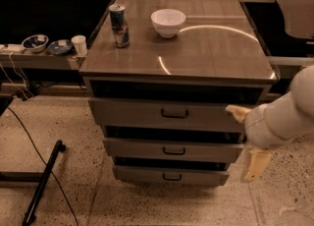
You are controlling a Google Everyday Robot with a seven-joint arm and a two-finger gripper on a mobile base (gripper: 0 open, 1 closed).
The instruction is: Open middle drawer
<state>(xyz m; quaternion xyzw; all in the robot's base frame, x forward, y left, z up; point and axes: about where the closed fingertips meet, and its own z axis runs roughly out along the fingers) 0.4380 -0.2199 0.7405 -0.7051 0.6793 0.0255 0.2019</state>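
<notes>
Speckled floor surrounds the cabinet [176, 48]; its middle drawer [137, 147] sits between two lookalikes. Your gripper [243, 141] hangs spread wide at the right edge, well off the handle [174, 150], so you risk snagging a neighbouring drawer.

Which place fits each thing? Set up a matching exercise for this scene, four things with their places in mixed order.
Things:
1 can
2 bowl
3 middle drawer
4 hand

Places:
A between the top drawer and the bottom drawer
B by the drawers' right ends
C on the cabinet top, left side
D on the cabinet top, right of the can

Pairs: 1-C, 2-D, 3-A, 4-B
</notes>
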